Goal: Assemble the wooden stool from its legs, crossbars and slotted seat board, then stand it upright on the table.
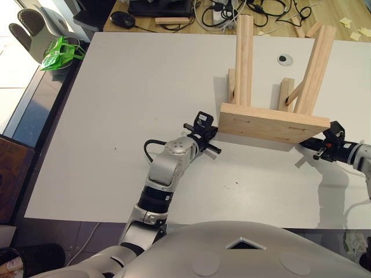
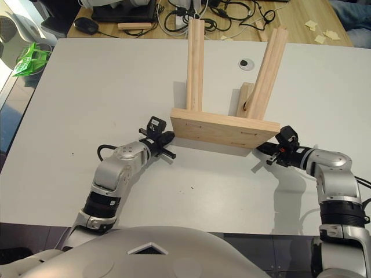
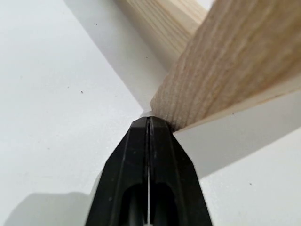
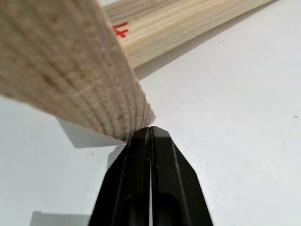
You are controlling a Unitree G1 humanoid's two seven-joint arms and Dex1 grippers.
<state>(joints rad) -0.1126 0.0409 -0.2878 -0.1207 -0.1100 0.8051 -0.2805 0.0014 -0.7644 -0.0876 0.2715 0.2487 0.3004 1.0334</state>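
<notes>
The assembled wooden stool rests tilted near the middle of the table's far side. Its seat board (image 1: 272, 123) faces me and its legs (image 1: 244, 58) (image 1: 316, 66) point away and upward, with crossbars (image 1: 288, 92) between them. My left gripper (image 1: 213, 134) is shut, and its tips (image 3: 148, 121) touch the board's lower left corner (image 3: 225, 70). My right gripper (image 2: 271, 147) is also shut. Its tips (image 4: 150, 131) press against the board's lower right corner (image 4: 80, 70). Nothing is held between either pair of fingers. A shadow lies under the board's near edge.
A small black round object (image 1: 284, 58) lies on the white table (image 1: 116, 116) between the legs. Beyond the far edge are a mouse (image 1: 122, 19), a loose wooden bar (image 1: 172, 21) and cables (image 1: 232, 11). A green bag (image 1: 61, 53) sits off the left edge.
</notes>
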